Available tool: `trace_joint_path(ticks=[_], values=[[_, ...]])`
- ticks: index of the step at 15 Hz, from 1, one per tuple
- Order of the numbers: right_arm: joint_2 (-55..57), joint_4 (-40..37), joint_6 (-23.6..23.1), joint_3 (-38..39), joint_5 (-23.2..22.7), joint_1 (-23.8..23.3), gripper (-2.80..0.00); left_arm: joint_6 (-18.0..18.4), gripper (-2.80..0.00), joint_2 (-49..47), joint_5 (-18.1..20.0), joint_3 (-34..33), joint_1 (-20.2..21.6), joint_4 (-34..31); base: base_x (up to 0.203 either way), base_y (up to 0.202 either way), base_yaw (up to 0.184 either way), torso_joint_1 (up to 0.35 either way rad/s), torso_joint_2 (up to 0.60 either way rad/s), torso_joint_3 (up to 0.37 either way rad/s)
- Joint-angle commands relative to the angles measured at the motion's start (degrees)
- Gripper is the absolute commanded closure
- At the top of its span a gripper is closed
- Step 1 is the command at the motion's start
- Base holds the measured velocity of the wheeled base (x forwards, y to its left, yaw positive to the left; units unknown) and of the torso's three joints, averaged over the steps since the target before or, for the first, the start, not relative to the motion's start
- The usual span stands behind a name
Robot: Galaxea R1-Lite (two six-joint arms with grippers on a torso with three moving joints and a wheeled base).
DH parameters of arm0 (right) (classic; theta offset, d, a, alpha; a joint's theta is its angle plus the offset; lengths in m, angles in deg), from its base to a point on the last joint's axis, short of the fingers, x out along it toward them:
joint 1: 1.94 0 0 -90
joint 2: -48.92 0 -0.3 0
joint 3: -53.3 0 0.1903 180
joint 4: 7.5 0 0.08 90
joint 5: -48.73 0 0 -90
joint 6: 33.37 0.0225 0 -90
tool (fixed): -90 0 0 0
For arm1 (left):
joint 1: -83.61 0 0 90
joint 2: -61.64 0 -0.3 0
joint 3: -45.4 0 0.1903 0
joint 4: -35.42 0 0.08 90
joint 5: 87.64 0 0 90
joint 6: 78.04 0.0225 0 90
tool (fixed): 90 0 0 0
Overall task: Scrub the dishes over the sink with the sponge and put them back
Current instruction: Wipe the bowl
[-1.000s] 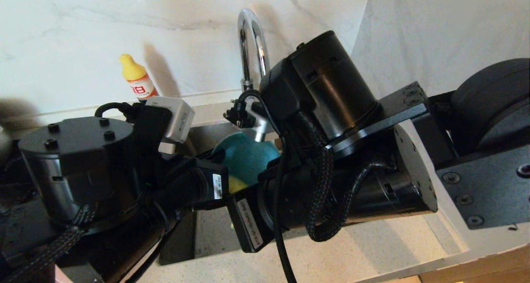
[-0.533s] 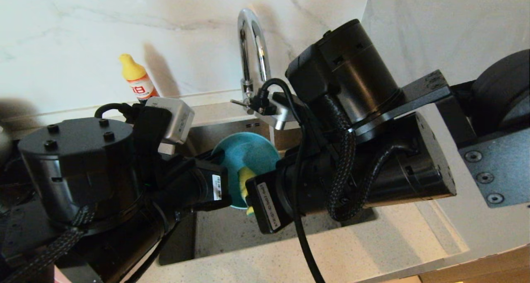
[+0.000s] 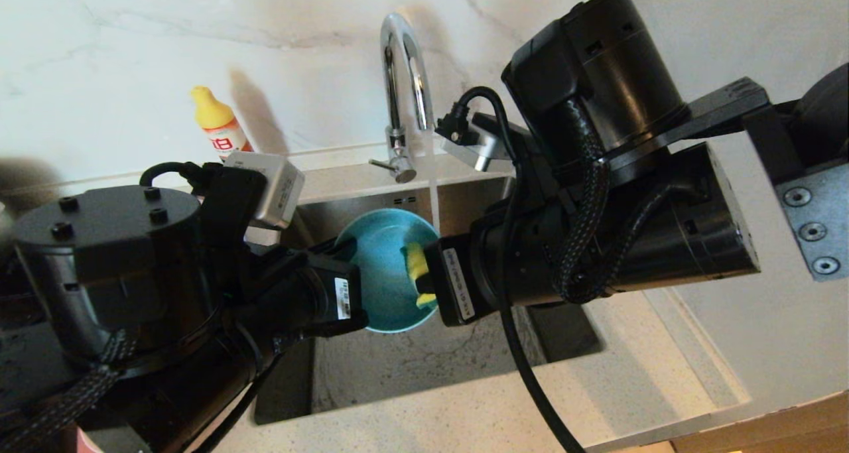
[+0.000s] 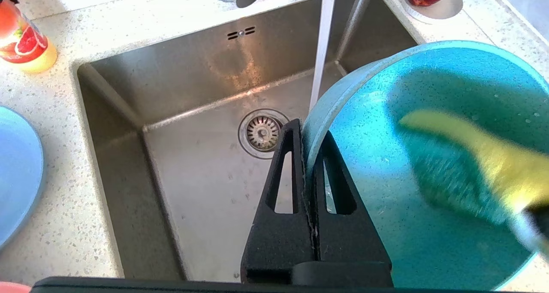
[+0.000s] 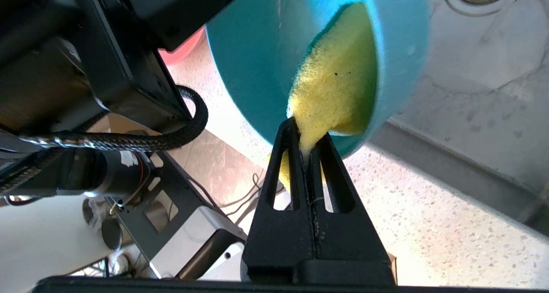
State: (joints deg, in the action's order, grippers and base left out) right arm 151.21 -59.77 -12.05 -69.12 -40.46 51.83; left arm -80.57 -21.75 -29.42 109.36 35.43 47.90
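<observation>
One teal bowl, glazed and round, is held tilted above the sink; its rim is pinched by the closed jaws of the left gripper; one sponge, yellow and porous, is pressed inside the bowl, its narrow end clamped in the closed jaws of the right gripper; the drain strainer and a thin water stream are shown together only in the left wrist view; the chrome gooseneck tap is seen whole only in the head view; one grey-blue plate lies on the speckled counter beside the sink; one yellow-capped bottle stands behind the sink.
</observation>
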Motion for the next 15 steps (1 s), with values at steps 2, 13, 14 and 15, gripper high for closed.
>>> trace_joint_path(ticks=[2,13,14,15], values=[[-1.33,0.27,-0.22,0.35,0.15,-0.69,0.00,-0.54,0.00,0.34,-0.12,-0.78,-0.07,0.27,0.000,0.000,0.000,0.000,0.00,0.000],[1.95,4.69,-2.25,-1.20,-0.03,-0.42,0.00,0.25,0.00,1.22,0.32,-4.12,-0.25,4.05,0.000,0.000,0.000,0.000,0.00,0.000],[1.95,5.40,-2.42,-1.40,-0.11,-0.34,0.00,0.25,0.00,1.39,0.32,-4.21,-0.25,3.96,0.000,0.000,0.000,0.000,0.00,0.000],[1.95,5.52,-2.42,-1.49,-0.20,-0.16,0.00,0.25,0.00,1.40,0.32,-4.21,-0.25,3.96,0.000,0.000,0.000,0.000,0.00,0.000]])
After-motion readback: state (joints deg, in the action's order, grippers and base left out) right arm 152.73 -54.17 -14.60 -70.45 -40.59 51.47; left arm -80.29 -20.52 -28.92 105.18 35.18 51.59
